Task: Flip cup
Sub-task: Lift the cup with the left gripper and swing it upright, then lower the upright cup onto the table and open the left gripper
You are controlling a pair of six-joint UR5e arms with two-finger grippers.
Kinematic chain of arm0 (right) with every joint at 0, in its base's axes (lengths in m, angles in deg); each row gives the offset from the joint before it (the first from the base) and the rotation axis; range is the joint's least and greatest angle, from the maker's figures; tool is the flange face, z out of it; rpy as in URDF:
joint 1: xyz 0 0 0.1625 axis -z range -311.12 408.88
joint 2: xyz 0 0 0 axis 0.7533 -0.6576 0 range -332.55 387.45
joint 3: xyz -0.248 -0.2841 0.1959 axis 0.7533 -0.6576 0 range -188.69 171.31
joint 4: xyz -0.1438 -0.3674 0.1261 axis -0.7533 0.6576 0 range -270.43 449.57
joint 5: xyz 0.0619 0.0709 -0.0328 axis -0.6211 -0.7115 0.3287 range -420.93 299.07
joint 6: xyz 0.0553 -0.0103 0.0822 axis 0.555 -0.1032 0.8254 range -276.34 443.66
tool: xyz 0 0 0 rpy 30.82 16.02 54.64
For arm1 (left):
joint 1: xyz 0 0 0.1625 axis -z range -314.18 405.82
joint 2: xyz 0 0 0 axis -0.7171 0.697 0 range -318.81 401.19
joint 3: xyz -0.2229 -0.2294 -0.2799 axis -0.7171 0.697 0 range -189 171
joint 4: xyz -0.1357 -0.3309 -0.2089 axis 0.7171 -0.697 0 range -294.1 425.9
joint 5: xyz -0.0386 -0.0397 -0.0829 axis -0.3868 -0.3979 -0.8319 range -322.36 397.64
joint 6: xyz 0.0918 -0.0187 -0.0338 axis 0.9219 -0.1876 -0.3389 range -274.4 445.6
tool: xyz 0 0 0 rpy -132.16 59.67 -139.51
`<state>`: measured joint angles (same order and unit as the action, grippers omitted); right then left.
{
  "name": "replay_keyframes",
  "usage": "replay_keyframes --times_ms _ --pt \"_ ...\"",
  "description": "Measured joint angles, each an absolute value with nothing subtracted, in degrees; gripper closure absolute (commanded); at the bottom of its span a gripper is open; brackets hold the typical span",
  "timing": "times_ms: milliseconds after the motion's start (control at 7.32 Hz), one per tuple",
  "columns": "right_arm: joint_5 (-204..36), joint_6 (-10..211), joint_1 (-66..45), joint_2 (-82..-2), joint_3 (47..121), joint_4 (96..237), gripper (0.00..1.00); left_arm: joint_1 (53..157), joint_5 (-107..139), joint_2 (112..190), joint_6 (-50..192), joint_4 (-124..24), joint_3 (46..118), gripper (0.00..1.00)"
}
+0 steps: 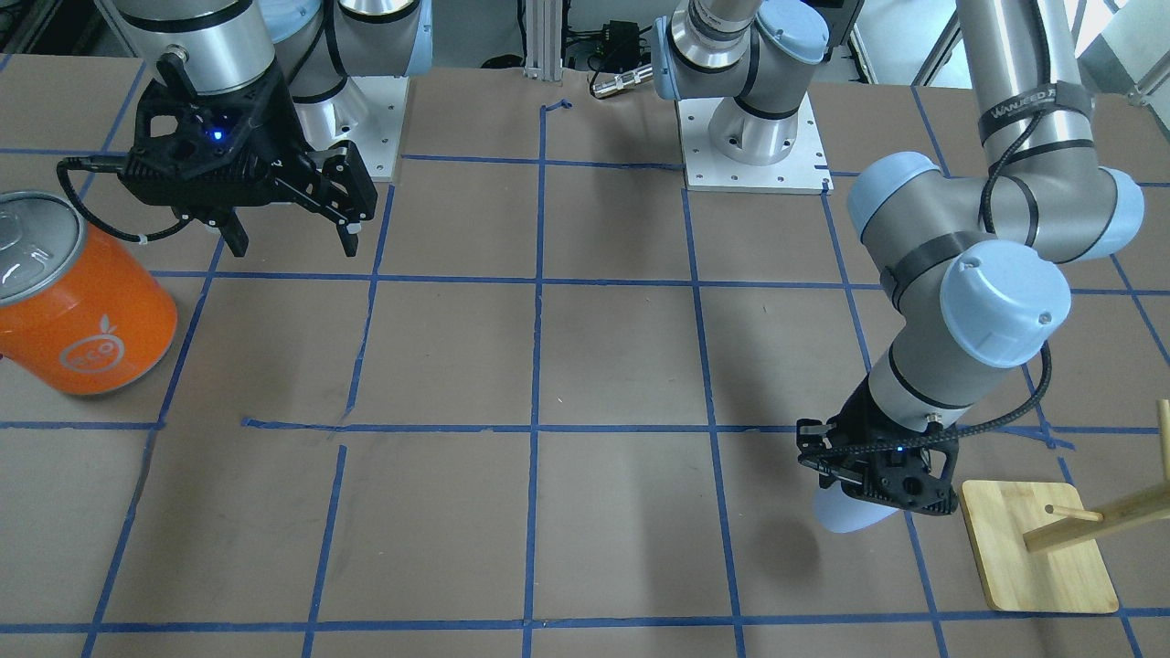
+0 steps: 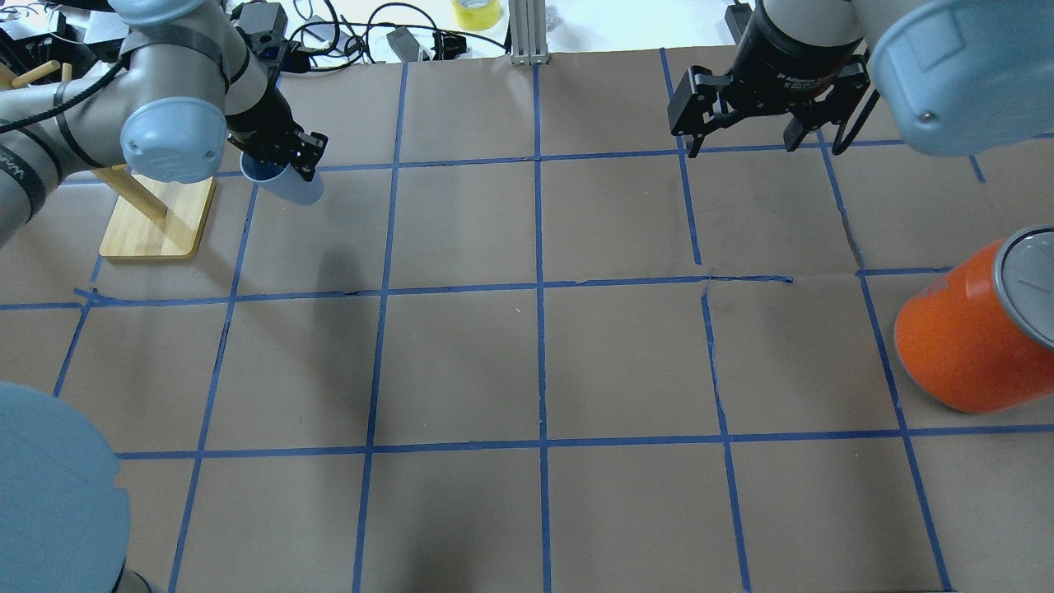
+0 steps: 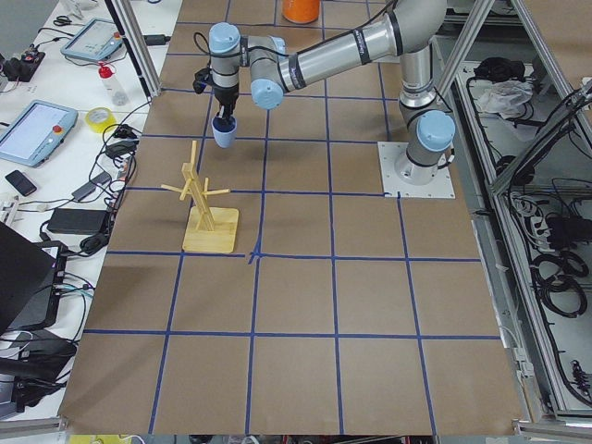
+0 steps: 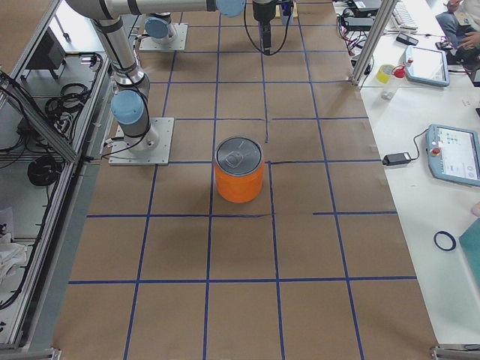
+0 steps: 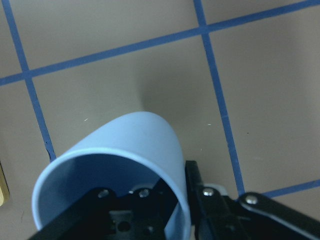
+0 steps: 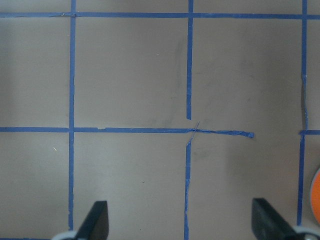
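Observation:
The cup (image 2: 286, 188) is a small pale blue tumbler, tilted, its blue inside facing the left wrist camera (image 5: 131, 150). My left gripper (image 2: 290, 161) is shut on its wall near the rim, one finger inside and one finger (image 5: 201, 197) outside. It holds the cup a little above the table at the far left, next to the wooden stand. The cup also shows in the front view (image 1: 845, 514) and the left side view (image 3: 223, 135). My right gripper (image 2: 741, 138) hangs open and empty above the far right of the table; it also shows in its own wrist view (image 6: 182, 222).
A large orange can (image 2: 963, 338) with a silver lid stands at the right edge; it also shows in the front view (image 1: 87, 315). A wooden peg stand on a square base (image 2: 156, 218) stands just left of the cup. Blue tape lines grid the brown table.

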<state>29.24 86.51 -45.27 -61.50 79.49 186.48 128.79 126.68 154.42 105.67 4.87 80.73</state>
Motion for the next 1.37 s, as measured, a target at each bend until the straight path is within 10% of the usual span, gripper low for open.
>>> replay_keyframes --times_ms 1093,1366 --pt "29.51 86.29 -45.25 -61.5 79.47 186.69 0.0 129.8 129.14 159.76 105.2 8.32 81.19 1.0" --pt "29.51 86.29 -45.25 -61.5 79.53 186.75 0.0 129.86 129.19 160.24 105.07 8.84 81.83 0.71"
